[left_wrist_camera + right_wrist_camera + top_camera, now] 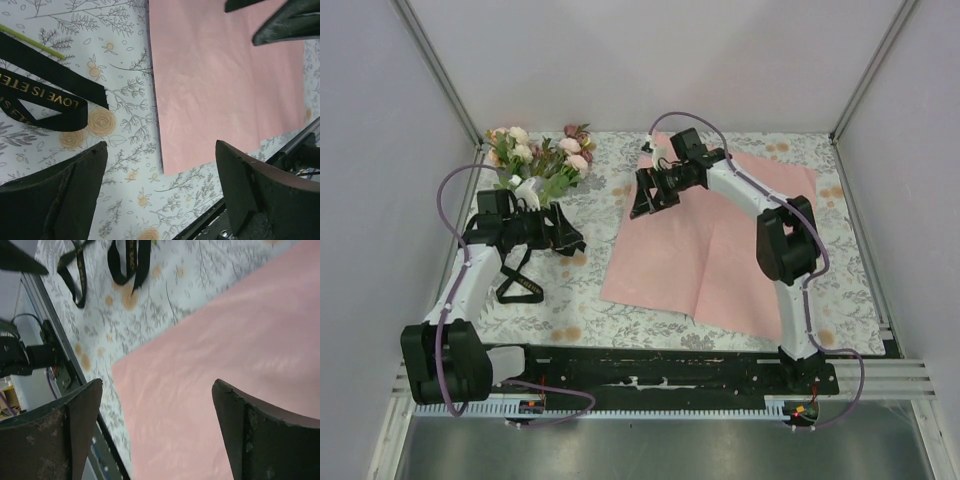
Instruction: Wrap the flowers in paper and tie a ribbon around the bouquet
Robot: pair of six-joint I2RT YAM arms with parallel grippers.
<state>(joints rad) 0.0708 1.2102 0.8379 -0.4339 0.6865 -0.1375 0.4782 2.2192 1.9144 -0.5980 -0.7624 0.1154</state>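
Top view: fixed, high behind the 2 arm bases (pixel 450 365), facing down and forward. It is far off and takes in the whole tablecloth (pixel 620 320).
Left wrist view: close over the tablecloth, facing right toward the paper (pixel 710 250).
Right wrist view: close above the paper, facing left.
Both wrist views share the paper's near-left corner and the ribbon (pixel 520 285).

Left fingers (pixel 60 200) and right fingers (pixel 55 440) both wide apart (each pair quite empty).
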